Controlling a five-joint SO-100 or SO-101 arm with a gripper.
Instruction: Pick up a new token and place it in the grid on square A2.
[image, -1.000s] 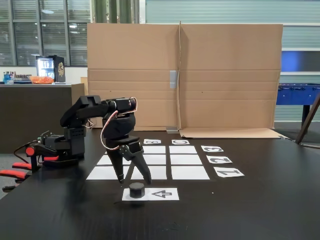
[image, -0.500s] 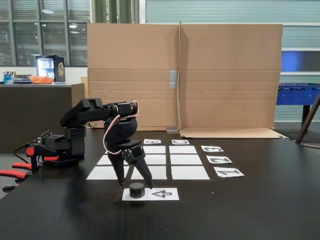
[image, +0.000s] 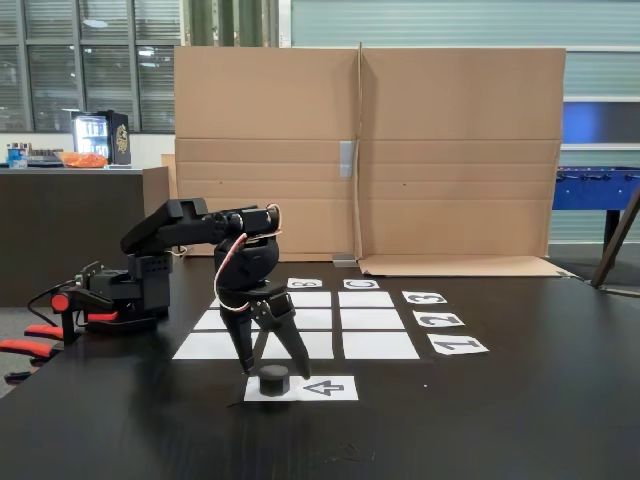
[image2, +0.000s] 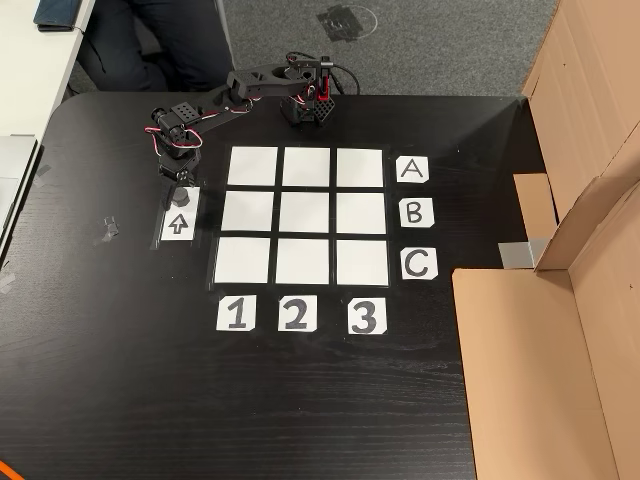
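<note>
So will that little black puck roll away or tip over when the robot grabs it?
Probably not. The token lies flat on the arrow sheet, short and wide, so tipping seems unlikely. It looks rigid, so the open gripper should pinch it without squashing. On edge, it might roll.

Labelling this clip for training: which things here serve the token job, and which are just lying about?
For the job:
the token
the hand, open around it
the grid
square A2
arrow sheet

Lying about:
cardboard screen
red clamps
</note>
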